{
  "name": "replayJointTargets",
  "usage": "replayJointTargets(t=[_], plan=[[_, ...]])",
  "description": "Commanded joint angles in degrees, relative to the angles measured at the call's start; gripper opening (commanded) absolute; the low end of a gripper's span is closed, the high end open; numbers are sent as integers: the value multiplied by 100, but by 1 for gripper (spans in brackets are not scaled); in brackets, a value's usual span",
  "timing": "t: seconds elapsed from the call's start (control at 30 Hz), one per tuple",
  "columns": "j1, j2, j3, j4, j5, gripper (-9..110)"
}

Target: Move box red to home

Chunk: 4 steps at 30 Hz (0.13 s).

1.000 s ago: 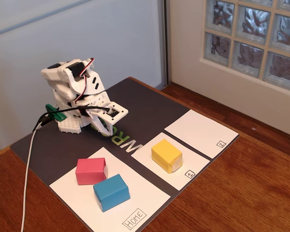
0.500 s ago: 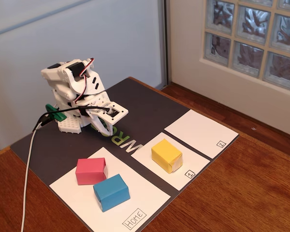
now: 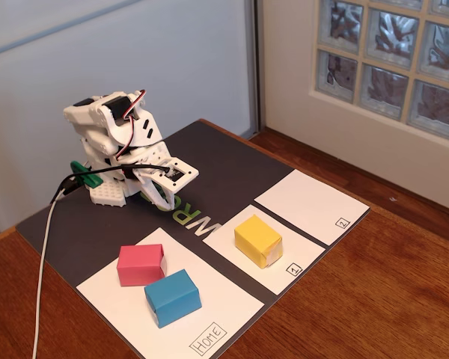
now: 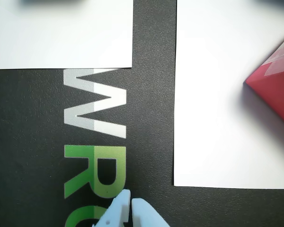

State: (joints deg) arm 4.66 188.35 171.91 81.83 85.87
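Note:
The pinkish-red box (image 3: 141, 265) lies on the large white home sheet (image 3: 120, 310), near its far corner, with the "HOME" label (image 3: 209, 338) at the near corner. In the wrist view the red box (image 4: 274, 87) shows at the right edge on the home sheet (image 4: 213, 118). My white arm is folded at the back of the mat, and its gripper (image 3: 162, 196) rests low over the dark mat, well apart from the box. In the wrist view the gripper (image 4: 130, 203) has its two pale tips together, holding nothing.
A blue block (image 3: 172, 298) sits on the home sheet just in front of the red box. A yellow block (image 3: 258, 241) stands on the sheet marked "1" (image 3: 293, 268); the sheet marked "2" (image 3: 310, 206) is bare. A white cable (image 3: 43, 269) trails off the mat's left side.

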Motion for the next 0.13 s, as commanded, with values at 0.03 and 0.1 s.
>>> replayJointTargets(t=[0.03,0.1], plan=[[18,132,220,97,105,0],[18,132,220,97,105,0]])
